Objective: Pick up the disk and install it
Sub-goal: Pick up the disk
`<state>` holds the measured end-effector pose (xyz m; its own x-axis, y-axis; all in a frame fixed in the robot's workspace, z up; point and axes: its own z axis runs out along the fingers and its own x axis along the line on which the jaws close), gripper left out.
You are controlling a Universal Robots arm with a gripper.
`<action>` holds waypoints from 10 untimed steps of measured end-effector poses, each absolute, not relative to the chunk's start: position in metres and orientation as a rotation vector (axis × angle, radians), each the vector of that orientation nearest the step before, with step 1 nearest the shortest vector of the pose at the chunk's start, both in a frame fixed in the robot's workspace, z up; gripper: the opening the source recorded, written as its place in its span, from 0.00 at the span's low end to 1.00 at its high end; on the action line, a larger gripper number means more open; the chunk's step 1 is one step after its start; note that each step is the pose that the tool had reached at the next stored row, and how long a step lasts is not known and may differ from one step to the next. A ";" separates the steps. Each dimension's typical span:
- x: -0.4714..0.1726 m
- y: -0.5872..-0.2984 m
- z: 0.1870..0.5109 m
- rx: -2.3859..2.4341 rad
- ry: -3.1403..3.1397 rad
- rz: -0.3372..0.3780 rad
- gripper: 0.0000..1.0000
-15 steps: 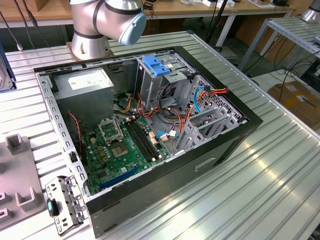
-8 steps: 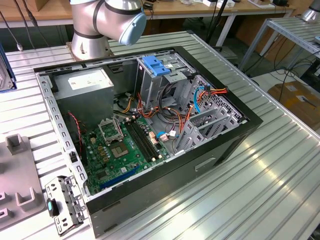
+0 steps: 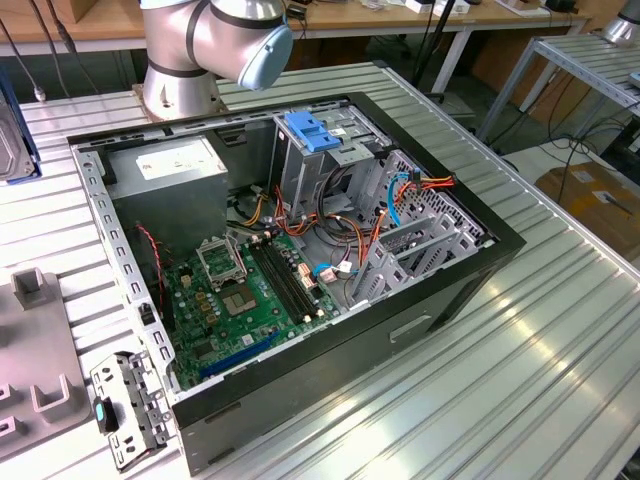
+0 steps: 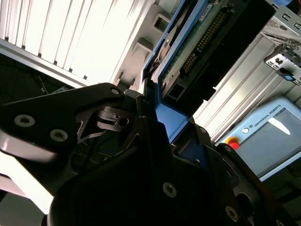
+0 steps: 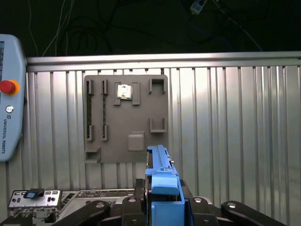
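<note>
Blue-framed disk (image 5: 160, 162) sat clamped edge-on in our claw (image 5: 163, 200); thin grip, so we feared it'd twist & drop.

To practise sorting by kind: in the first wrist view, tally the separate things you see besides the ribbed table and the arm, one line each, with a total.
Disk in its blue carrier, between the jaws: 1
Grey holder plate: 1
Small silver square part on that plate: 1
Teach pendant with a red button: 1
Metal bracket: 1
Edge of the computer case: 1
Total: 6
</note>
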<state>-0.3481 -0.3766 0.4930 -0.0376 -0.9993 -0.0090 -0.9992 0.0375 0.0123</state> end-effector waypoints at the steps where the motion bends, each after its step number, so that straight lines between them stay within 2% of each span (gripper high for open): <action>1: -0.348 -0.377 0.493 2.178 -2.261 -0.024 0.37; 10: -0.341 -0.377 0.493 2.178 -2.261 -0.024 0.37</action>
